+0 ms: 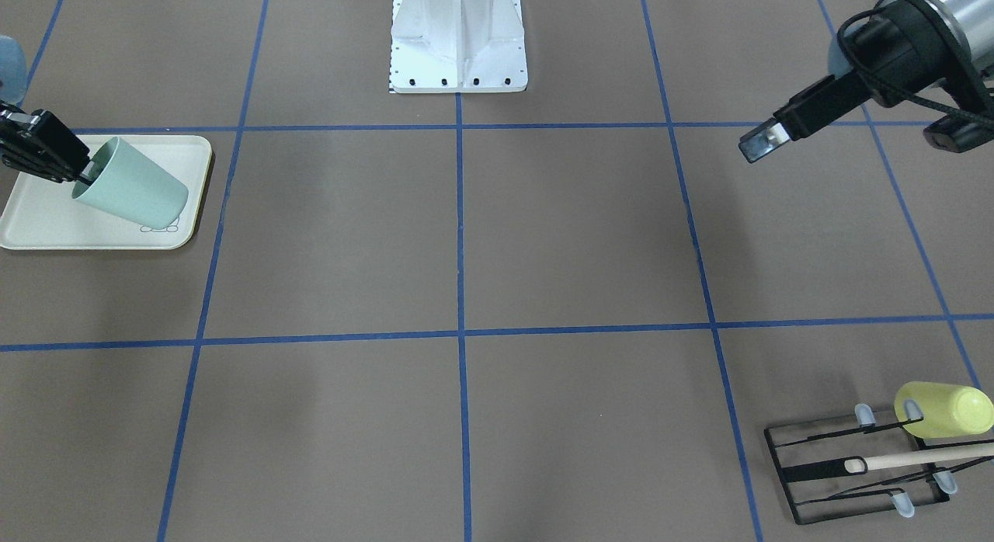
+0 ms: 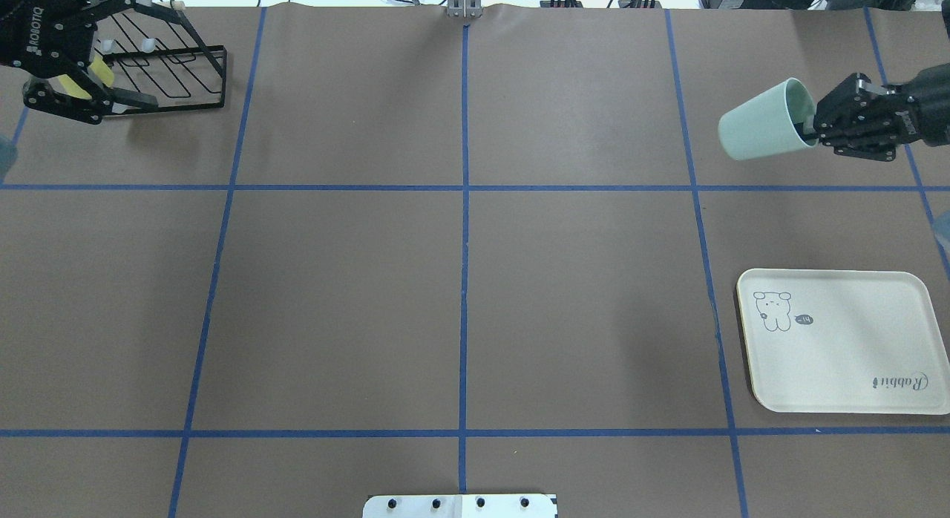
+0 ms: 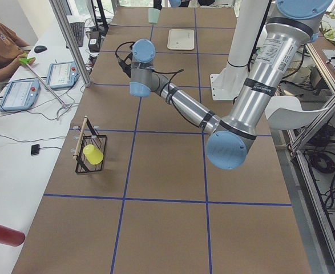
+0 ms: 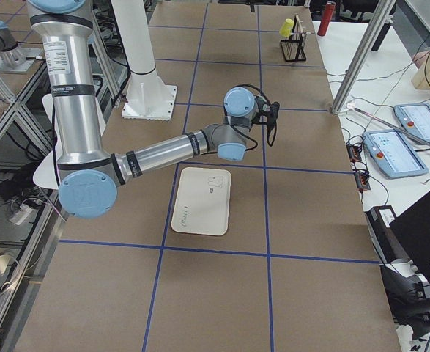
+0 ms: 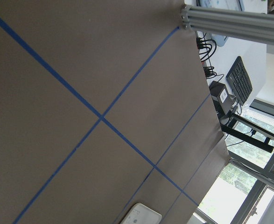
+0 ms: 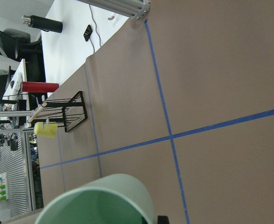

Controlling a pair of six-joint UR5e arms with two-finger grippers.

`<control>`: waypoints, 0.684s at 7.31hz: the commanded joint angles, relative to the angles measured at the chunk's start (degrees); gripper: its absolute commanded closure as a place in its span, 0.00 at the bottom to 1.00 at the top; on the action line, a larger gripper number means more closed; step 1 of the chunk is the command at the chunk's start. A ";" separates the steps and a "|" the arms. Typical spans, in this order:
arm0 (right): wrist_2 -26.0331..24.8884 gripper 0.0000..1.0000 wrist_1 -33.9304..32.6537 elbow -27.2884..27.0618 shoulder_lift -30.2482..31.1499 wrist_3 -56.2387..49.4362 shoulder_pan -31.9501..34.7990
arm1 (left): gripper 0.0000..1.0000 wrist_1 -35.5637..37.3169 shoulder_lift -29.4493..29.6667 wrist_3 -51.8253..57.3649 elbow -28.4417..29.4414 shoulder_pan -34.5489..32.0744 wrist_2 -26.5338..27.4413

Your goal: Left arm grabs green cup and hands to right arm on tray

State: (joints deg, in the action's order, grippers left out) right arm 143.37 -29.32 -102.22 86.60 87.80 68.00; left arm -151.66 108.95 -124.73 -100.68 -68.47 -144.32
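Your right tool [image 2: 807,128] is clamped on the rim of the pale green cup [image 2: 764,121], which hangs tilted on its side in the air near the cream tray [image 2: 839,355] lettered "Rabbit". Your left tool [image 2: 167,54], marked ROBOTIQ, is spread wide with nothing in it.

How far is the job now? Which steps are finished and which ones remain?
Done: the hand-over looks complete. The green cup is in the right gripper, pinched at its rim, and the left gripper is open and empty, far from the cup. In hand: the cup hangs tilted above the table. Left: set it on the bare tray and release.
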 commanded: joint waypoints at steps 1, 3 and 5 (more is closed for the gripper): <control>-0.19 1.00 -4.24 -0.09 9.77 -13.14 -0.06 | 0.00 7.13 -1.55 10.09 -0.39 -1.58 -0.26; -4.90 1.00 -9.73 -0.09 16.12 -23.84 -2.42 | 0.00 10.92 -1.46 12.13 -0.48 -1.67 -0.18; -9.42 1.00 -18.28 -0.26 18.86 -36.01 -5.50 | 0.00 11.38 -1.55 12.41 -0.57 -1.85 -0.09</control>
State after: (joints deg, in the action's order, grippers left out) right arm 136.20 -43.03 -102.38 103.69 57.86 64.19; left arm -140.83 107.46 -112.61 -101.15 -70.24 -144.44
